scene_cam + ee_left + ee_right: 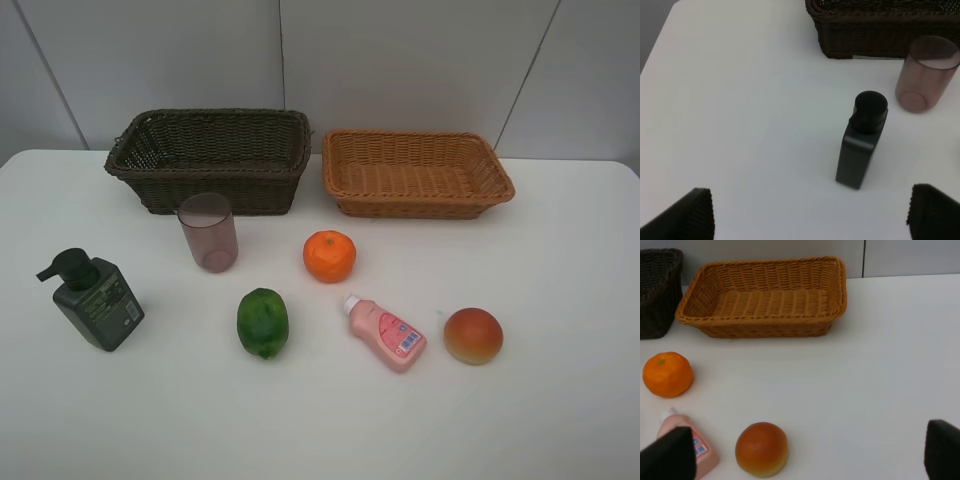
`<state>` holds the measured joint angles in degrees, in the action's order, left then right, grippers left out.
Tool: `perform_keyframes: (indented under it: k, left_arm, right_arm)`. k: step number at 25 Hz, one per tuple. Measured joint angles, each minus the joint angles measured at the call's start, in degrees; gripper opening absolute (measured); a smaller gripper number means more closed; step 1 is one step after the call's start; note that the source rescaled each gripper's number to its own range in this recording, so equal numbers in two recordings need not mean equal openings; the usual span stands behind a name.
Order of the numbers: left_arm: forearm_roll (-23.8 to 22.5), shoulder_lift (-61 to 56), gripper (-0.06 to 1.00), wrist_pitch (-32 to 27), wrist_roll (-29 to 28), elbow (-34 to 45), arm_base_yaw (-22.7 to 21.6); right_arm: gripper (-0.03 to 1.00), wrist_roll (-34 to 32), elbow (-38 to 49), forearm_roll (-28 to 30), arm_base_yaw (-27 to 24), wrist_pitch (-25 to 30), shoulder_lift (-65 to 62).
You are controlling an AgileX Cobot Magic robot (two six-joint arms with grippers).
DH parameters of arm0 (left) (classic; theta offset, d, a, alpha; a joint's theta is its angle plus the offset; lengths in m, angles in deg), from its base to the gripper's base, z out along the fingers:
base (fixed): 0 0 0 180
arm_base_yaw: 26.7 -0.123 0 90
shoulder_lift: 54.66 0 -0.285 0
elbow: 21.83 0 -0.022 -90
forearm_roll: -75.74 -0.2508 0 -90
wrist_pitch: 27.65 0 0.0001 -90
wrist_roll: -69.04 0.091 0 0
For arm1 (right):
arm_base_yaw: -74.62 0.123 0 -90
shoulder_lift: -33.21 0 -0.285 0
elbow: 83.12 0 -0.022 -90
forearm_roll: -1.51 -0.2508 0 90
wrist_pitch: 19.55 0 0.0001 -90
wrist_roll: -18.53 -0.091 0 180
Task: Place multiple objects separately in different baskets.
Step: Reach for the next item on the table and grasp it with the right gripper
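Note:
Two empty baskets stand at the back: dark brown (pixel 215 190) on the left, light tan (pixel 420 205) on the right. In front stand a mauve cup (pixel 208 232) and a dark green pump bottle (pixel 96 299). An orange (pixel 329 256), a green fruit (pixel 262 322), a lying pink bottle (pixel 386 333) and a red-yellow fruit (pixel 473 335) rest on the table. My left gripper (pixel 810 215) is open, high over the table, well back from the pump bottle (pixel 861 142). My right gripper (pixel 810 455) is open, also high and well back from the red-yellow fruit (pixel 761 449) and pink bottle (pixel 702 452). Neither arm shows in the high view.
The white table (pixel 560 400) runs back to a grey panelled wall behind the baskets. In the left wrist view the cup (pixel 926 74) stands right before the dark basket (pixel 875 35). The orange (pixel 667 374) lies in front of the tan basket (pixel 765 327).

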<state>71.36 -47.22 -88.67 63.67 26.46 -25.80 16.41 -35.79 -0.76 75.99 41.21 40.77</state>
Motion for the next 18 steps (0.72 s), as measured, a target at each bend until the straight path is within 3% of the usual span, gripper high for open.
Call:
perform_keyframes:
  k: [6, 18]
  left_arm:
    - [0.0, 0.0, 1.00, 0.0, 0.0, 0.0, 0.0]
    - [0.0, 0.0, 1.00, 0.0, 0.0, 0.0, 0.0]
  right_arm:
    - [1.00, 0.0, -1.0, -0.3, 0.0, -1.9, 4.2]
    - [1.00, 0.2, -8.9, -2.5, 0.0, -13.0, 33.3]
